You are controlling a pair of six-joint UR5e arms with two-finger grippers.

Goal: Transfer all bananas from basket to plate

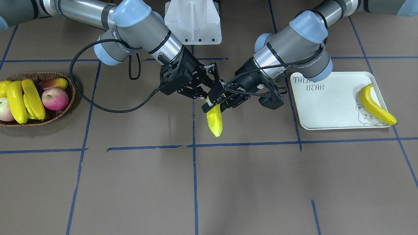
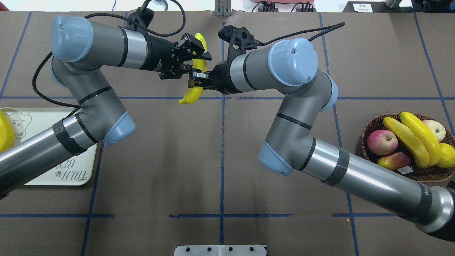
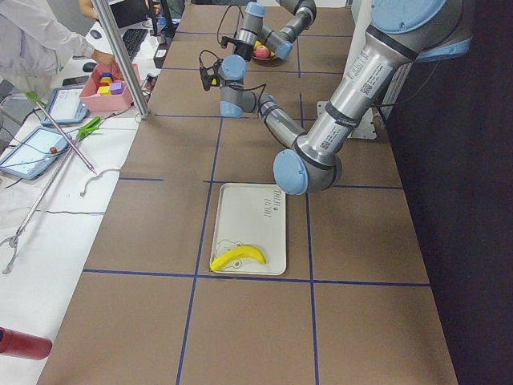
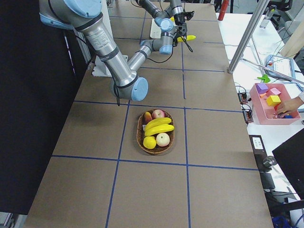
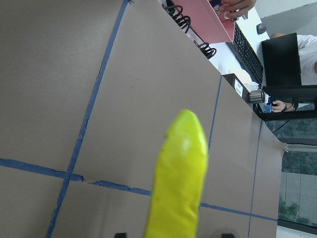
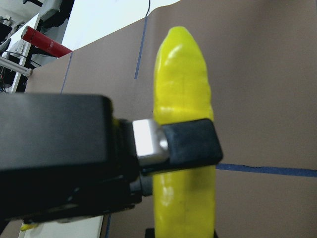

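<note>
A yellow banana [image 1: 215,122] hangs over the table's middle between my two grippers; it also shows in the overhead view [image 2: 193,94]. My right gripper [image 1: 209,99] is shut on its upper part. My left gripper [image 1: 230,98] straddles the same banana, one finger pad [image 6: 190,144] across it. In the left wrist view the banana [image 5: 181,173] has a gap on each side. Two bananas [image 1: 16,101] [image 1: 32,98] lie in the wicker basket [image 1: 70,98]. One banana [image 1: 375,104] lies on the white plate [image 1: 326,107].
Red apples [image 1: 55,98] and a round yellow fruit [image 2: 447,155] share the basket. A white stand [image 1: 192,23] sits at the robot's base. A pink bin [image 4: 273,102] and operators' gear lie beyond the table's far edge.
</note>
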